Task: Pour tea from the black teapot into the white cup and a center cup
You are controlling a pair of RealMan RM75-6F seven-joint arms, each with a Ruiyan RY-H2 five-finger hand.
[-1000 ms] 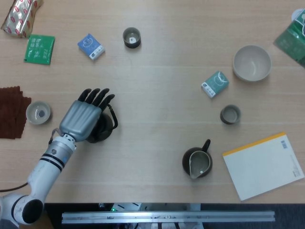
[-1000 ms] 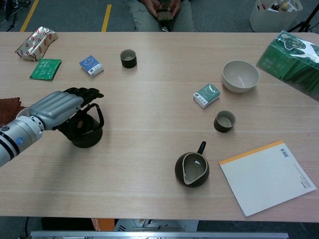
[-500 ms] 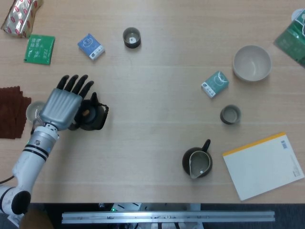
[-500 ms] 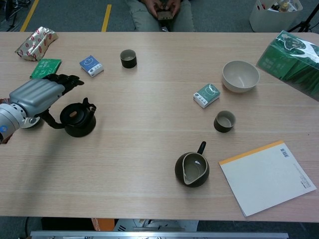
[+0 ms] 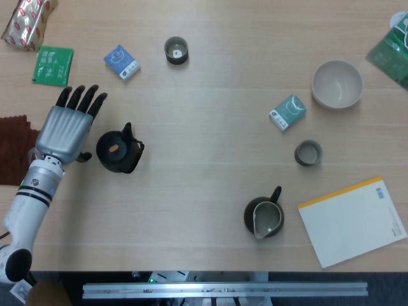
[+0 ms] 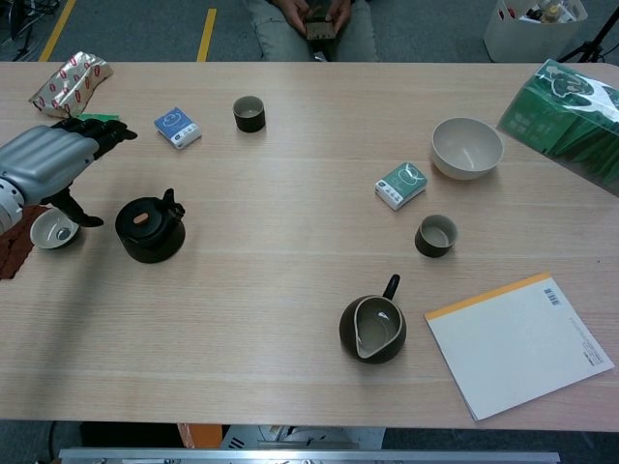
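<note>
The table (image 6: 290, 290) is pale blond wood with a fine straight grain. The teapot (image 5: 118, 152) at nine o'clock is matte black, a small tan spot on its lid. The left hand (image 5: 64, 131) beside it has a silver-grey back and black fingers (image 5: 80, 97). A white cup (image 6: 53, 230) sits by a rust-brown cloth (image 5: 11, 150). From eleven to ten o'clock a dark olive cup (image 5: 176, 50), a blue-and-white packet (image 5: 122, 62), a green packet (image 5: 52, 65). A cream bowl (image 5: 336, 84) at two o'clock; a white notebook (image 5: 354, 220) edged in yellow at four.

Wooden table (image 5: 204, 210) bears black teapot (image 5: 118, 151), pitcher (image 5: 264, 217), notebook (image 5: 352, 220), bowl (image 5: 336, 84), cups
</note>
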